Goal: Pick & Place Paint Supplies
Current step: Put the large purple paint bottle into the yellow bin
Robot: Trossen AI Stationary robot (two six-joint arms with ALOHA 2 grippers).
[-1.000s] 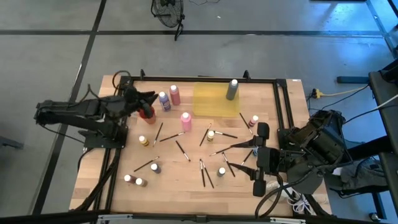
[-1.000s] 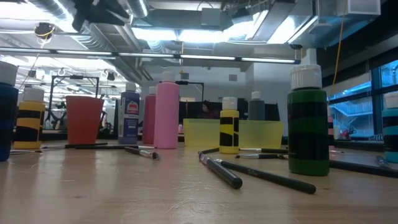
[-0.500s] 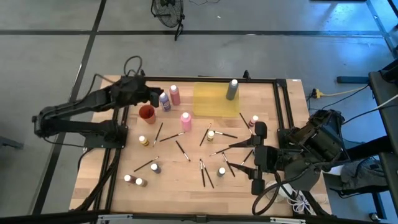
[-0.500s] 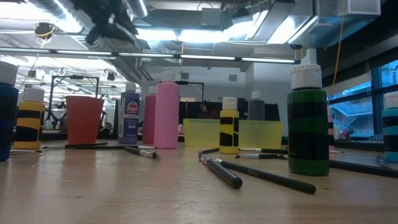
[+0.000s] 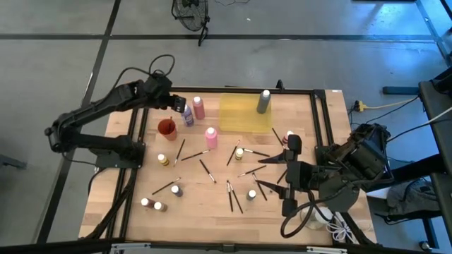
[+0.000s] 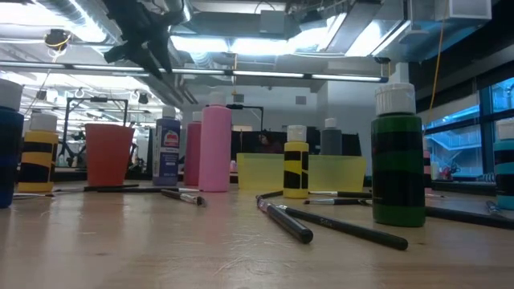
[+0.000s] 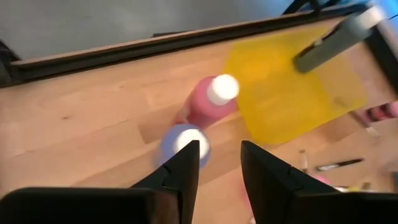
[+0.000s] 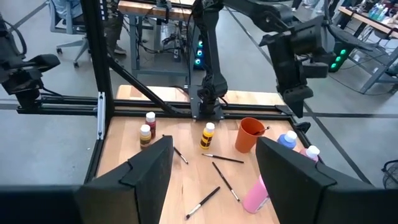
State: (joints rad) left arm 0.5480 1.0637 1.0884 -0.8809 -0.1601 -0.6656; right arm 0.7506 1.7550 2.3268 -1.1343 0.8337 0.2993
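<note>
My left gripper (image 5: 178, 105) hangs open above the far left of the table, fingers slanting down. Just beyond its fingertips (image 7: 217, 149) stand a blue-labelled white-capped bottle (image 7: 184, 140) and a red-pink bottle (image 7: 210, 101), both upright on the table. A red cup (image 5: 167, 128) stands to their near left and a pink bottle (image 5: 210, 136) to the near right. A grey bottle (image 5: 263, 101) stands on the yellow tray (image 5: 240, 116). Several dark-handled brushes (image 5: 205, 169) and small bottles lie across the table's middle. My right gripper (image 8: 214, 180) waits open and raised at the right.
A dark metal frame (image 5: 321, 120) runs along the table's far and right sides. Small yellow-and-black bottles (image 5: 163, 160) and a green bottle (image 6: 396, 160) stand among the brushes. Cables (image 5: 311, 219) hang at the near right corner.
My left gripper has swung from above the red cup toward the table's far edge and a little to the right, turning as it went, and now hangs over the blue-labelled bottle. No bottle or brush has moved.
</note>
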